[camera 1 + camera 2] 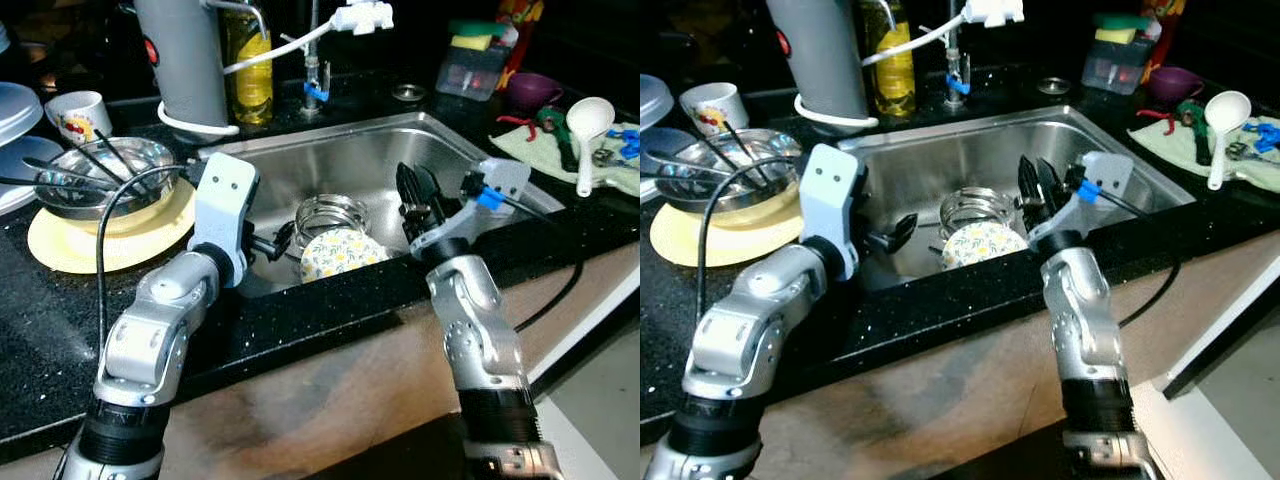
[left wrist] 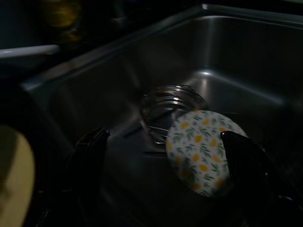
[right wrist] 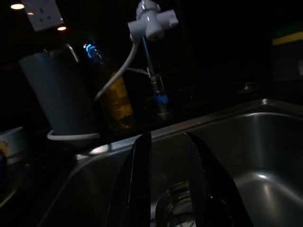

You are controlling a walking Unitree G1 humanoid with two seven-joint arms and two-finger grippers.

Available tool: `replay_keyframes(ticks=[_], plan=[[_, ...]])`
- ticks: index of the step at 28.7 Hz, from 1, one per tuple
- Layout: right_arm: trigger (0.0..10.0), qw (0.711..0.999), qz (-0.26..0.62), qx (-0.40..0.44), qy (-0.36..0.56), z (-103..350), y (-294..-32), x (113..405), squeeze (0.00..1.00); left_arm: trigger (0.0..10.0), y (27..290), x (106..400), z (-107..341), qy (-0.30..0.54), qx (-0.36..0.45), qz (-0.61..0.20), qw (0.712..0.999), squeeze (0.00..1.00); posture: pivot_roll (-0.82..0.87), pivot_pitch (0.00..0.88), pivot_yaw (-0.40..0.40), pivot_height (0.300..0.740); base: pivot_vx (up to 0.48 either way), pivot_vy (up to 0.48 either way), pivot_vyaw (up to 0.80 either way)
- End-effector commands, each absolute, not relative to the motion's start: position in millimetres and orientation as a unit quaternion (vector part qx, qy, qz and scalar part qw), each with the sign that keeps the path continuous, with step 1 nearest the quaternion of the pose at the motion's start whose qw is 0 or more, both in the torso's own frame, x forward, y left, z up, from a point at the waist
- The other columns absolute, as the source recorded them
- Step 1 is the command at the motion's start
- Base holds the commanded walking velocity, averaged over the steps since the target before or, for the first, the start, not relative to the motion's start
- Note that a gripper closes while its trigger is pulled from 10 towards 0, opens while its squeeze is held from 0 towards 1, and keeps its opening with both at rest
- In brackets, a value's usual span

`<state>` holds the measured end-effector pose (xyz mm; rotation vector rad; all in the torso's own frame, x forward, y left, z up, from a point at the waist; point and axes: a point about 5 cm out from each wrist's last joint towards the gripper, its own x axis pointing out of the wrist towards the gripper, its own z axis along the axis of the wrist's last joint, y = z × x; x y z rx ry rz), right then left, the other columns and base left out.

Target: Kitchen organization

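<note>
Down in the steel sink (image 1: 480,160) the round metal rack and the flowered plate (image 1: 340,252) lie untouched, so our organizing looks barely begun: our left gripper (image 2: 163,156) spreads wide and empty before them, our right gripper (image 1: 418,195) hovers slightly parted, holding nothing.

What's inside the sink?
Inside the sink lies a round metal rack, with a round flowery plate in front of it. The plate covers part of the rack, and the sink's near wall hides the bottom.
</note>
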<state>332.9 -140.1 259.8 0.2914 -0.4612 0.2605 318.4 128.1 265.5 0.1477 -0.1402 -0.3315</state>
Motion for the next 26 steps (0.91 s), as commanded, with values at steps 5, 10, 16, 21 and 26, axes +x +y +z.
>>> replay_keyframes(ticks=[5, 10, 16, 21, 26], plan=[[10.0, 0.957, 0.141, 0.149, -0.207, 252.5, -132.2, 322.5, 0.0, 10.0, 126.4, 317.3, 256.9, -0.061, 0.072, -0.159, 0.983, 0.0, -0.11, 0.112, -0.004, 0.74, 0.0, 0.0, 0.0], [10.0, 0.96, 0.14, 0.154, -0.186, 246.0, -127.8, 311.9, 0.0, 10.0, 122.1, 312.1, 249.2, -0.05, 0.07, -0.161, 0.983, 0.0, -0.11, 0.108, -0.007, 0.74, 0.0, 0.0, 0.0], [10.0, 0.964, 0.145, 0.154, -0.16, 237.2, -124.7, 303.2, 0.0, 10.0, 123.6, 306.6, 247.3, -0.051, 0.074, -0.155, 0.984, 0.0, -0.09, 0.096, -0.015, 0.74, 0.0, 0.0, 0.0], [10.0, 0.965, 0.147, 0.156, -0.152, 234.1, -123.9, 301.7, 0.0, 10.0, 123.8, 304.8, 246.7, -0.051, 0.076, -0.155, 0.984, 0.0, -0.09, 0.095, -0.016, 0.74, 0.0, 0.0, 0.0], [10.0, 0.966, 0.145, 0.159, -0.142, 232.1, -123.2, 298.2, 0.0, 10.0, 122.9, 302.3, 245.1, -0.048, 0.077, -0.155, 0.984, 0.0, -0.09, 0.094, -0.017, 0.74, 0.0, 0.0, 0.0]])
